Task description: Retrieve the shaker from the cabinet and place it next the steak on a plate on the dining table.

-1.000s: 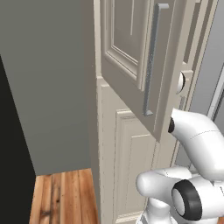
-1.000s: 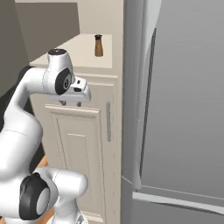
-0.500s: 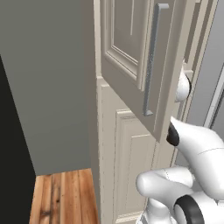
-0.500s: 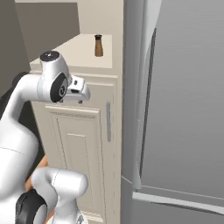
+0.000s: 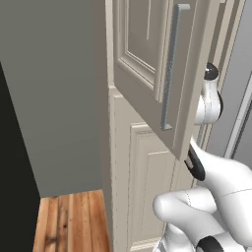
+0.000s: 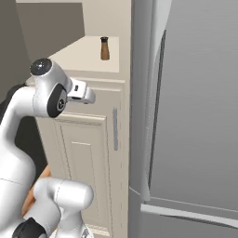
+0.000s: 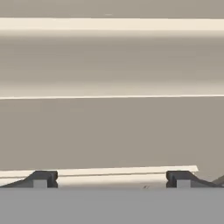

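Observation:
The shaker [image 6: 104,48], small and tan-brown with a dark cap, stands upright on the open shelf of the cream cabinet [image 6: 88,153]. The cabinet's upper door [image 5: 147,59] hangs swung out, its slim grey bar handle [image 5: 170,64] facing me. My gripper [image 6: 87,96] sits below the shelf edge, left of and lower than the shaker, close to the cabinet front. In the hand view the gripper [image 7: 110,180] is open, its two dark fingertips [image 7: 41,179] wide apart with nothing between them, facing flat beige panelling.
A tall grey fridge [image 6: 195,116] fills the right side beside the cabinet. The lower cabinet door carries a short grey handle [image 6: 115,128]. A grey wall [image 5: 54,98] and wooden floor [image 5: 69,221] lie to the left. The open door overhangs my arm [image 5: 209,98].
My arm's elbow has swung left and dropped lower, while the hand has stayed near the cabinet front below the shelf. The shaker and the open door have not moved.

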Controlling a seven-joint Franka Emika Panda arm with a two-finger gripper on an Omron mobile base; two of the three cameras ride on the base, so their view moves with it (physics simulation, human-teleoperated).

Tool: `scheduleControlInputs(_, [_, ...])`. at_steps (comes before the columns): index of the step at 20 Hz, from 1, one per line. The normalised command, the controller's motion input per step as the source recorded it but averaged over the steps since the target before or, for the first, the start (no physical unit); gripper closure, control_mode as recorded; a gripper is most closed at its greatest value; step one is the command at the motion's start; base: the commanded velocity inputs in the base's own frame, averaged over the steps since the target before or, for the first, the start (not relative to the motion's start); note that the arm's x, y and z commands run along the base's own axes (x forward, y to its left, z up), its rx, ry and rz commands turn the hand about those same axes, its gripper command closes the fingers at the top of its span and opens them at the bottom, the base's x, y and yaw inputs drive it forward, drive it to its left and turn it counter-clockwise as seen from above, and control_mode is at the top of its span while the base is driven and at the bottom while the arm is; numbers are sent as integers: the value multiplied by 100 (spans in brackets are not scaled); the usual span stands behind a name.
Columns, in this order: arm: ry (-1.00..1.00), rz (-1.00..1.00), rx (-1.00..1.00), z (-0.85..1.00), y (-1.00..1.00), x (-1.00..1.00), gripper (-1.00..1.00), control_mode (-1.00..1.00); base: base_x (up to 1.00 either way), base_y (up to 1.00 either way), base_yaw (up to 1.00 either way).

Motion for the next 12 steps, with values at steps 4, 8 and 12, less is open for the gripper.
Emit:
scheduleControlInputs(4, [-11,-13,0,36,-5,0,-100,-100,0,0,0])
scheduleControlInputs(8, [-6,-15,0,27,0,0,-100,-100,0,0,0])
scheduleControlInputs(12, [-1,-16,1,13,0,0,-100,-100,0,0,0])
